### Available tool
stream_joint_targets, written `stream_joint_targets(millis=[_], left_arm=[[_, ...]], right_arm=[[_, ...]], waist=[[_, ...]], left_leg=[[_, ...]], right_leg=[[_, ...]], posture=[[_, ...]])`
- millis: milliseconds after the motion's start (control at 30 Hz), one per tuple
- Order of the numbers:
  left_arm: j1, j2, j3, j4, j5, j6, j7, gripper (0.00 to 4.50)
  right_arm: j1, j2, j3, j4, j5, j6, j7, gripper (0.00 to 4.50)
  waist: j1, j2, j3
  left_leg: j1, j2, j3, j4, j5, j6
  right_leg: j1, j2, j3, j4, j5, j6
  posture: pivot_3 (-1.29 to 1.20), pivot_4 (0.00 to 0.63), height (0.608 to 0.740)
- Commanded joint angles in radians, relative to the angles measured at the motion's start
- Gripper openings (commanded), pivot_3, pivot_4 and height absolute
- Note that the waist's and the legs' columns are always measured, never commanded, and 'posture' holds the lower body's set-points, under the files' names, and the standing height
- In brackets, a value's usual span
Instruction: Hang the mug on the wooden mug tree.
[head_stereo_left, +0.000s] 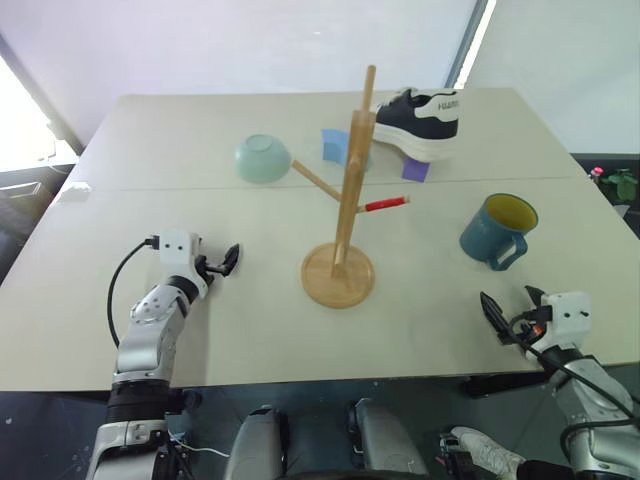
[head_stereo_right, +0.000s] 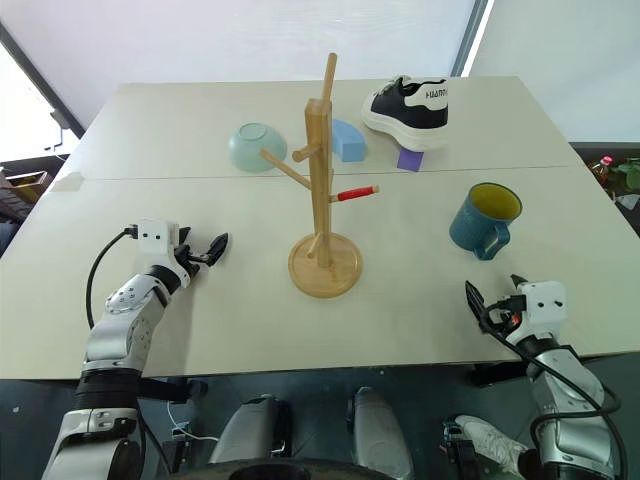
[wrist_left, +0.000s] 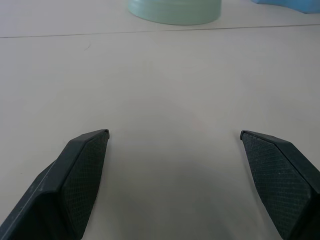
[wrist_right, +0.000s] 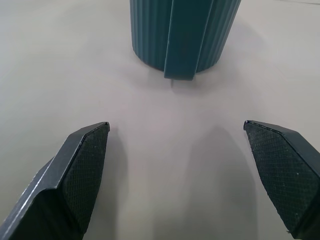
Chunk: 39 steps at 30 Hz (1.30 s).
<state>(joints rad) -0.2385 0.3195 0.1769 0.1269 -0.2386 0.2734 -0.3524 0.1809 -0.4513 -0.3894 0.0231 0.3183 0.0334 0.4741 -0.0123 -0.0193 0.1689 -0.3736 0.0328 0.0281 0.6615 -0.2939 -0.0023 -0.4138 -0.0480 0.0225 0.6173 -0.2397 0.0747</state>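
Observation:
The teal-blue mug (head_stereo_left: 497, 232) with a yellow inside stands upright on the right side of the table, its loop handle turned toward the near edge. In the right wrist view its ribbed wall and handle (wrist_right: 182, 35) are straight ahead of my right gripper (wrist_right: 176, 125), which is open, empty and a short way back from it. That right gripper (head_stereo_left: 512, 305) hovers near the table's front edge. The wooden mug tree (head_stereo_left: 340, 270) stands at the table's centre, one peg red-tipped (head_stereo_left: 385, 204). My left gripper (head_stereo_left: 225, 262) is open and empty, left of the tree's base.
A pale green bowl (head_stereo_left: 262, 159) lies upside down behind the tree on the left. A black and white shoe (head_stereo_left: 425, 120) rests at a purple block (head_stereo_left: 416, 169) at the back, with a blue block to its left. A seam runs across the white table (head_stereo_left: 150, 190).

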Motion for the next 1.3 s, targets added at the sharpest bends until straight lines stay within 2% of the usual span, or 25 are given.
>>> stream_joint_targets(millis=[33,333,733,767,800,1000,1033,1300], left_arm=[[0.009,-0.003,-0.011,-0.022,0.0,-0.005,-0.01,4.5],[0.036,0.005,-0.011,-0.061,-0.018,0.012,-0.037,4.5],[0.209,0.113,-0.144,-0.293,-0.119,0.001,-0.398,4.5],[0.218,0.122,-0.155,-0.31,-0.13,-0.002,-0.426,4.5],[0.225,0.132,-0.166,-0.325,-0.137,-0.005,-0.453,4.5],[0.225,0.167,-0.222,-0.393,-0.156,-0.003,-0.542,4.5],[0.223,0.167,-0.223,-0.397,-0.157,0.0,-0.545,4.5],[0.217,0.19,-0.269,-0.499,-0.223,0.068,-0.605,4.5]], right_arm=[[-0.005,-0.004,-0.005,0.004,-0.008,-0.018,0.0,4.45],[0.009,0.01,0.005,-0.017,-0.013,-0.028,-0.009,4.45],[0.057,0.008,0.027,-0.117,0.009,-0.01,0.021,4.45],[0.062,0.007,0.028,-0.129,0.024,-0.001,0.036,3.93],[0.066,0.006,0.03,-0.141,0.036,0.008,0.048,3.65],[0.03,0.011,0.035,-0.167,0.03,0.013,0.033,0.46],[0.025,0.013,0.033,-0.166,0.03,0.013,0.028,0.07],[-0.082,0.017,0.007,-0.106,0.011,0.017,-0.063,0.07]], waist=[[0.0,0.0,0.0],[0.0,0.0,0.0],[0.0,0.0,0.0],[0.001,0.0,0.0],[0.001,0.0,0.0],[0.0,0.0,0.0],[0.0,0.0,0.0],[0.0,0.001,0.0]], left_leg=[[0.0,0.0,0.0,0.0,0.0,0.0],[0.0,0.0,0.0,0.0,0.0,0.0],[-0.001,0.001,0.0,-0.001,0.0,0.0],[-0.002,0.001,0.0,-0.001,0.0,0.0],[-0.002,0.001,0.0,-0.002,0.0,0.0],[-0.006,0.0,0.002,-0.004,0.0,0.0],[-0.006,0.0,0.002,-0.004,0.0,0.0],[-0.009,-0.001,0.002,-0.003,0.0,0.0]], right_leg=[[0.0,0.0,0.0,0.0,0.0,0.0],[0.0,0.0,0.0,0.0,0.0,0.0],[-0.002,-0.005,0.001,-0.001,0.0,-0.001],[-0.002,-0.005,0.001,-0.001,0.0,-0.001],[-0.003,-0.006,0.001,-0.002,0.0,-0.001],[-0.008,-0.008,0.001,-0.002,0.0,-0.001],[-0.009,-0.008,0.001,-0.002,0.0,-0.001],[-0.011,-0.003,0.0,-0.002,0.0,0.0]], posture=[[0.0,0.15,0.74],[0.0,0.15,0.74],[0.0,0.15,0.74],[0.0,0.15,0.74],[0.0,0.15,0.74],[0.0,0.15,0.74],[0.0,0.15,0.74],[0.0,0.15,0.74]])
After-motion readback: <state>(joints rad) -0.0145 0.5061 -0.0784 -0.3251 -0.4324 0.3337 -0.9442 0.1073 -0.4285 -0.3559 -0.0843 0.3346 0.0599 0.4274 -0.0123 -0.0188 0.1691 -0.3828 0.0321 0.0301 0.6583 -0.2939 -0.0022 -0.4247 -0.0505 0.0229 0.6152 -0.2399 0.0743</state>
